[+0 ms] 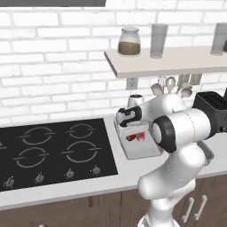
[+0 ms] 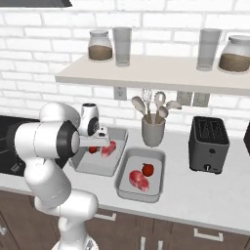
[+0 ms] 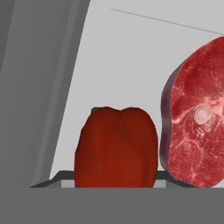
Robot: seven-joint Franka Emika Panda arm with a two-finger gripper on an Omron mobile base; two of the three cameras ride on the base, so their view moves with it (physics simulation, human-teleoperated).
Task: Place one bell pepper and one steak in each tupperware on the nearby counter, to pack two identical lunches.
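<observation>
Two tupperware (image 2: 93, 168) (image 2: 124, 188), two bell peppers (image 2: 147, 169) (image 2: 93, 149), two steaks (image 2: 138, 180) (image 2: 108, 149).

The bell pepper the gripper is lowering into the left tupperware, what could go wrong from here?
1. The bell pepper hangs close beside the steak, so it may bump it or settle on top.
2. The gripper is shut on it; letting go may make the rounded pepper roll inside the tupperware.

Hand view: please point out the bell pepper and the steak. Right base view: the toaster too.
bell pepper (image 3: 117, 146), hand view, middle of its red body
steak (image 3: 197, 118), hand view, its marbled face near the bone
toaster (image 2: 208, 144), right base view, its front wall
</observation>
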